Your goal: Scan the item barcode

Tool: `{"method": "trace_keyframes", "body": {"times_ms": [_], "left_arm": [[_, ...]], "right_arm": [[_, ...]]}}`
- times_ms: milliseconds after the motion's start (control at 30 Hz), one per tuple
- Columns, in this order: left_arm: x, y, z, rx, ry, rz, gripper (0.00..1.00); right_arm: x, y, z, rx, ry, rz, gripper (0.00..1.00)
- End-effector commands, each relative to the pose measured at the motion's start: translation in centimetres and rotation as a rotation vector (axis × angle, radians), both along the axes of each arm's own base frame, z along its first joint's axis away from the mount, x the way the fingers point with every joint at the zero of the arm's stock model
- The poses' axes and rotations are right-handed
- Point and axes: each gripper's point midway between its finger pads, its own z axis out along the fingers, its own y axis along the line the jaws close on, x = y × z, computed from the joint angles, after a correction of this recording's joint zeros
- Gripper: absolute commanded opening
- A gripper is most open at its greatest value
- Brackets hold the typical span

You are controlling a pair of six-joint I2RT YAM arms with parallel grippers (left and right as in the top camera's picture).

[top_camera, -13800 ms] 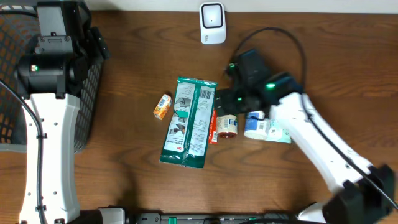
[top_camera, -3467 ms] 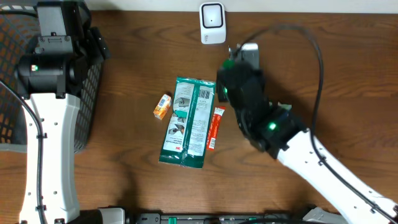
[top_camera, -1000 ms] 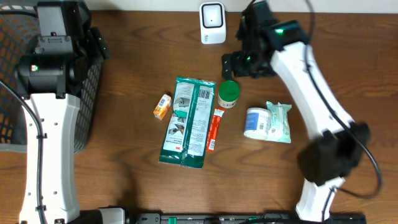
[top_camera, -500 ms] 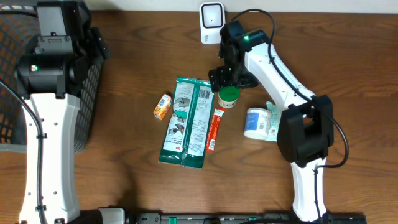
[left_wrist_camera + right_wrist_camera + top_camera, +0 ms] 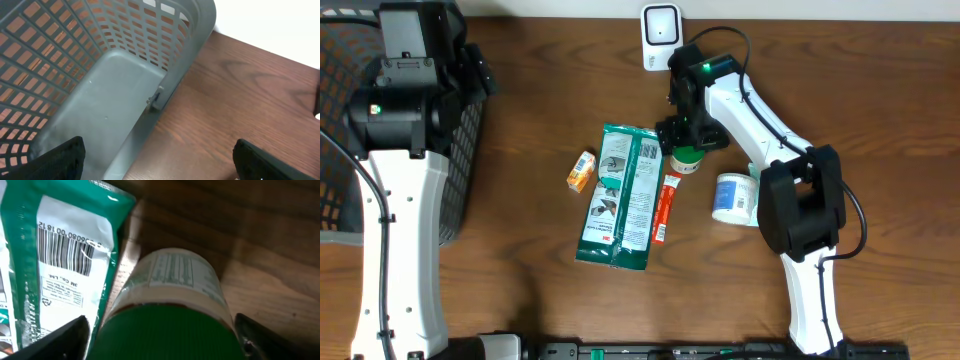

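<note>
A jar with a green lid [image 5: 686,161] stands upright mid-table, just right of a long green packet [image 5: 623,195]. My right gripper [image 5: 688,135] hangs directly over it. In the right wrist view the green lid [image 5: 165,332] fills the space inside the right gripper [image 5: 161,336], whose dark fingers [image 5: 64,339] straddle it; a sliver of gap shows on the left, so it is open. The jar's label [image 5: 172,272] faces the camera, and the packet's barcode [image 5: 65,250] lies beside it. A white scanner [image 5: 661,37] stands at the far edge. My left gripper [image 5: 160,161] is open and holds nothing.
A grey mesh basket [image 5: 100,75] sits at the table's left end [image 5: 335,130], under the left arm. A small orange box [image 5: 582,170], a red stick pack [image 5: 664,207] and a white-and-blue wrapped roll [image 5: 735,197] lie around the packet.
The right arm has come down onto the standing jar. The left arm has not moved.
</note>
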Motion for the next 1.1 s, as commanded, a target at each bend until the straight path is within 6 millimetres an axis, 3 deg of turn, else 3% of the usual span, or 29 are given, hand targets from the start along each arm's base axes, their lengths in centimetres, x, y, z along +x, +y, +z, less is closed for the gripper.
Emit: {"method": "trace_keyframes", "body": {"times_ms": [0, 200, 367, 433, 533, 667, 900, 1067], "left_arm": [[0.0, 0.4, 0.3, 0.011, -0.007, 0.017, 0.90], [0.0, 0.4, 0.3, 0.011, -0.007, 0.017, 0.90], [0.0, 0.4, 0.3, 0.011, -0.007, 0.017, 0.90], [0.0, 0.4, 0.3, 0.011, -0.007, 0.017, 0.90], [0.0, 0.4, 0.3, 0.011, -0.007, 0.017, 0.90], [0.0, 0.4, 0.3, 0.011, -0.007, 0.017, 0.90], [0.0, 0.4, 0.3, 0.011, -0.007, 0.017, 0.90], [0.0, 0.4, 0.3, 0.011, -0.007, 0.017, 0.90]], "right_arm": [[-0.2, 0.1, -0.3, -0.010, 0.007, 0.011, 0.80], [-0.2, 0.2, -0.2, -0.009, 0.003, 0.013, 0.76], [0.3, 0.2, 0.8, -0.003, -0.011, 0.006, 0.60], [0.3, 0.2, 1.2, -0.004, -0.012, 0.006, 0.60], [0.3, 0.2, 1.8, -0.003, -0.011, 0.014, 0.71], [-0.1, 0.0, 2.0, -0.008, 0.000, 0.067, 0.76], [-0.3, 0.1, 1.9, -0.017, 0.000, 0.086, 0.77], [-0.7, -0.2, 1.9, -0.057, 0.005, 0.093, 0.72]]}}
